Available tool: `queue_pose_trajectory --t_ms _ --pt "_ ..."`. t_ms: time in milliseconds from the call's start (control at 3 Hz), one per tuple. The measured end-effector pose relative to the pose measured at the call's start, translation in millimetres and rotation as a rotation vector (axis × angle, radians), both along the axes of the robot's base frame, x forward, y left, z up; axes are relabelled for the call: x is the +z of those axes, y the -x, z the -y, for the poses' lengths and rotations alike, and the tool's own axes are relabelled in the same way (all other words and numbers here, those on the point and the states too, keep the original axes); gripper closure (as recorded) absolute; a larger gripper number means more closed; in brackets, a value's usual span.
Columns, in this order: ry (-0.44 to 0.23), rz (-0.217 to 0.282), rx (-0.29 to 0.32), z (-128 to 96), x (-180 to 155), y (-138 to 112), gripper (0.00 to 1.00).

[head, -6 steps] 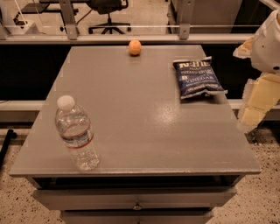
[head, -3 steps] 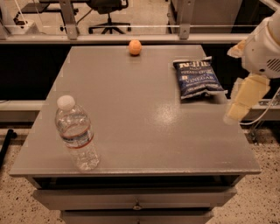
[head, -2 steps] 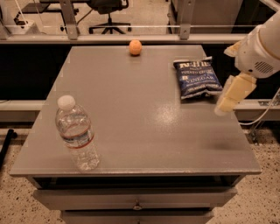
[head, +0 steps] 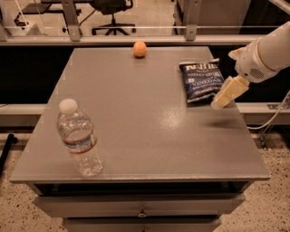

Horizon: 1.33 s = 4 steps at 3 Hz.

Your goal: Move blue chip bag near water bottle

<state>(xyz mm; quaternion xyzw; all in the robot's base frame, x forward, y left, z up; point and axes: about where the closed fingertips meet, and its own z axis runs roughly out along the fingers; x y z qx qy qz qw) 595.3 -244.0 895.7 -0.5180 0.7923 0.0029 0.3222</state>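
The blue chip bag [head: 202, 81] lies flat on the grey table [head: 145, 118] at the back right, with white lettering facing up. The water bottle [head: 79, 139] stands upright near the front left corner, clear with a white cap and a red-and-white label band. My gripper [head: 222, 100] comes in from the right on a white arm [head: 267, 52]. Its cream fingers [head: 229, 92] hang just above the table, right beside the bag's lower right corner.
An orange fruit [head: 139, 49] sits at the table's back edge, left of the bag. Drawers [head: 140, 210] run under the front edge. A rail and an office chair [head: 111, 13] stand behind the table. A cable [head: 276, 113] hangs at right.
My gripper has moved left and down from beside the table's right edge to over the table, close to the bag's lower right corner. Bag, bottle and orange have not moved.
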Motion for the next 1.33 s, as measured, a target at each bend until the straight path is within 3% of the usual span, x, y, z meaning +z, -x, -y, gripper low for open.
queue_pose_trajectory --t_ms 333,667,1333 --pt "-0.054 0.008 -0.026 0 -18 -18 0.00" --pt "-0.083 0.012 -0.045 3 -35 -27 0.18" --pt "-0.117 0.029 -0.067 11 -42 -32 0.65"
